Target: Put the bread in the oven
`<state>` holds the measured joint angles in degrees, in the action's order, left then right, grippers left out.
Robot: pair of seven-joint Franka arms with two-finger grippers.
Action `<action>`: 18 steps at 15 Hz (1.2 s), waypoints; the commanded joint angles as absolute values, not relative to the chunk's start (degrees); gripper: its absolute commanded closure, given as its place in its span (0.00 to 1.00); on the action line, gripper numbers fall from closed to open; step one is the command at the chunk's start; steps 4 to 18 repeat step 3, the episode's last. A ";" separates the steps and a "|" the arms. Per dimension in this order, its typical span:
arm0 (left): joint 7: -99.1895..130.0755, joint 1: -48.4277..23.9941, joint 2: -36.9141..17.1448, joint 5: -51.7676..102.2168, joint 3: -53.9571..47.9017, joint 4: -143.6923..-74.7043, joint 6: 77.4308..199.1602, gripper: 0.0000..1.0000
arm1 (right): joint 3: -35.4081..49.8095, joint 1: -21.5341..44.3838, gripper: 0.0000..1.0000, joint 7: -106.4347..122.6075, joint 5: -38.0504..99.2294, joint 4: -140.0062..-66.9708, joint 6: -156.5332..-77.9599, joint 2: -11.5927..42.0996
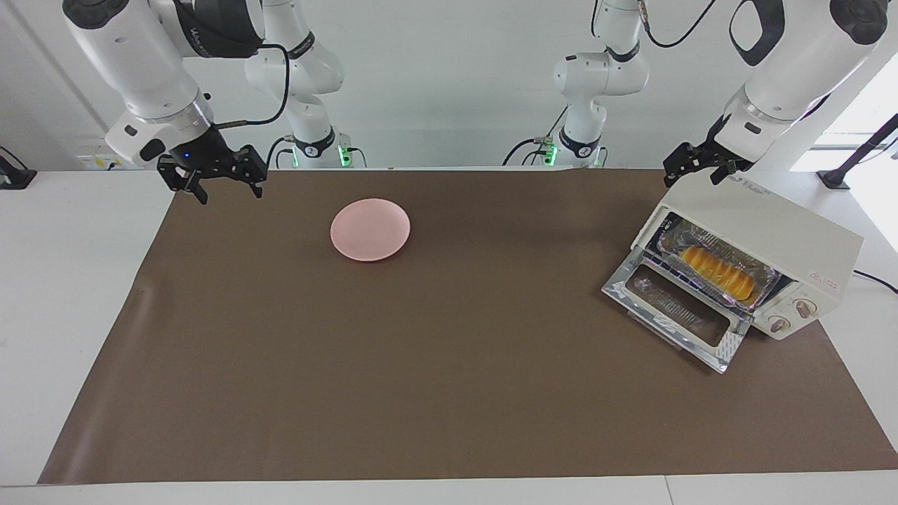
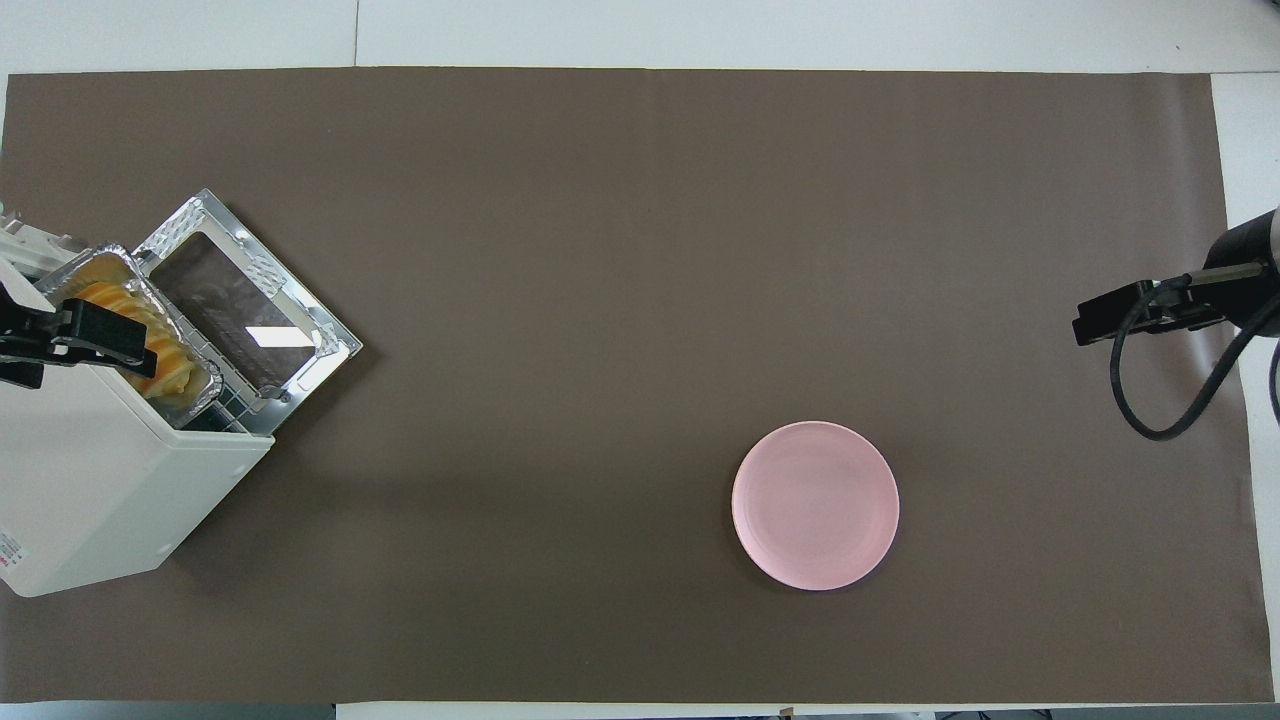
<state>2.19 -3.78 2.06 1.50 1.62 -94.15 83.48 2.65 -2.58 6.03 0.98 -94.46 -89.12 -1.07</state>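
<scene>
The bread (image 1: 719,272) is a golden ridged loaf lying in a silver foil tray (image 1: 766,271) on the rack inside the cream-white oven (image 1: 772,224). The oven stands at the left arm's end of the table with its glass door (image 1: 677,308) dropped open. In the overhead view the bread (image 2: 172,362) shows partly under my left gripper (image 2: 60,345). My left gripper (image 1: 694,168) is open and empty, in the air over the oven's top edge. My right gripper (image 1: 223,184) is open and empty, raised over the mat's edge at the right arm's end.
A round pink plate (image 1: 370,229) lies empty on the brown mat (image 1: 449,386), toward the right arm's end and near the robots; it also shows in the overhead view (image 2: 815,505). The oven's two knobs (image 1: 791,315) face away from the robots.
</scene>
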 commanded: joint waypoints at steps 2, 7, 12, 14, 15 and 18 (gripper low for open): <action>2.55 -4.48 4.39 1.05 1.76 -97.03 87.19 0.00 | 3.60 -3.60 0.00 5.27 0.35 -94.57 -88.42 -1.32; 2.55 -4.48 4.39 1.05 1.76 -97.03 87.27 0.00 | 3.60 -3.60 0.00 5.19 0.35 -94.57 -88.42 -1.32; 2.55 -4.48 4.39 1.05 1.76 -97.03 87.27 0.00 | 3.60 -3.60 0.00 5.19 0.35 -94.57 -88.42 -1.32; 2.55 -4.48 4.39 1.05 1.76 -97.03 87.27 0.00 | 3.60 -3.60 0.00 5.19 0.35 -94.57 -88.42 -1.32; 2.55 -4.48 4.39 1.05 1.76 -97.03 87.27 0.00 | 3.60 -3.60 0.00 5.19 0.35 -94.57 -88.42 -1.32; 2.55 -4.48 4.39 1.05 1.76 -97.03 87.27 0.00 | 3.60 -3.60 0.00 5.19 0.35 -94.57 -88.42 -1.32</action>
